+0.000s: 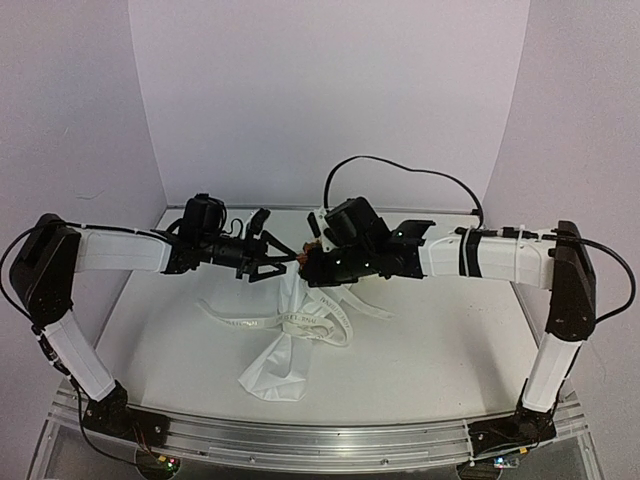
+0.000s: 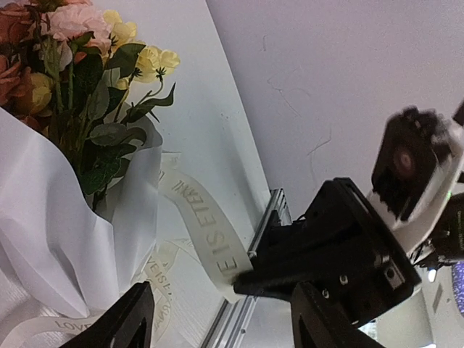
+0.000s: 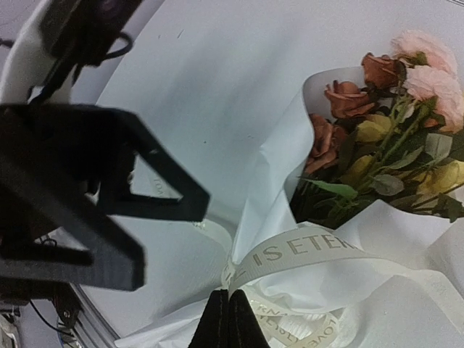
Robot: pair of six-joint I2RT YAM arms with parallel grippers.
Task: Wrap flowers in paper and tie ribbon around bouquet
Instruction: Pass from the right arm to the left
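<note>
right tool (image 3: 228,319) is pinching the printed cream fabric ribbon (image 3: 304,250) beside the neck of the white-paper-wrapped pink-and-yellow bouquet (image 3: 377,138) leaning over the white desk (image 1: 450,350); left tool (image 1: 268,250) is gaping empty, probably should be grabbing the loose tail (image 1: 225,318) under tension.

A robotics lab test cell is indicated: a plain white worktop (image 1: 430,350) is enclosed by bare white backdrop panels (image 1: 330,90), a left arm (image 1: 120,250) and a right arm (image 1: 500,258) are bolted to an aluminium rail (image 1: 330,440) at its near edge, and a black cable (image 1: 362,158) is looped above.
</note>
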